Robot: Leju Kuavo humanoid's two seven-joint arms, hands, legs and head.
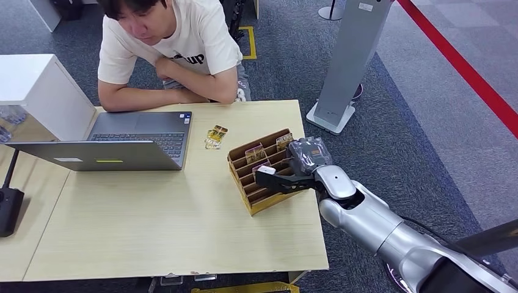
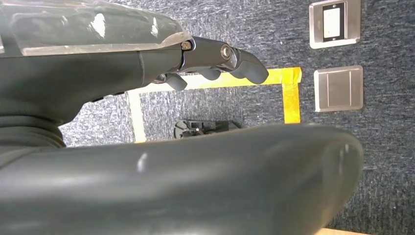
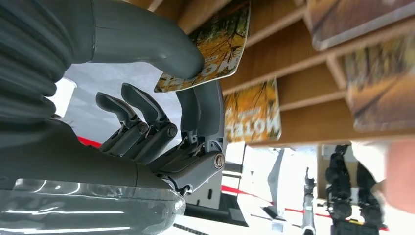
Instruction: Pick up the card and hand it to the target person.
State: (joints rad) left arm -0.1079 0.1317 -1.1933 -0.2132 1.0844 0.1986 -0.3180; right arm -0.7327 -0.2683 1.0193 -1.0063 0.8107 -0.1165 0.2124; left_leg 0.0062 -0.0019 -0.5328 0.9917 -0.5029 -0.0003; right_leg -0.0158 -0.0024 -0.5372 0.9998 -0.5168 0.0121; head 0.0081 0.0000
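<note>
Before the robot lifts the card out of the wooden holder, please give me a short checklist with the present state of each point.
1. Right hand pinches the card between thumb and a finger: ok.
2. Card already out of the wooden holder: not ok, it sits at a slot.
3. Neighbouring cards apart from the pinching fingers: cannot tell.
4. Person seated at the table, within view: ok.
5. Person's hand held out to receive: not ok, arms are folded.
6. Left hand holds nothing: ok.

A reception-style office area is being shown: a person [image 1: 174,52] is being seated at a wooden desk [image 1: 153,226] with a laptop [image 1: 116,143], upper left; grey carpet [image 1: 415,122] is being crossed by a red line [image 1: 464,67], upper right.
</note>
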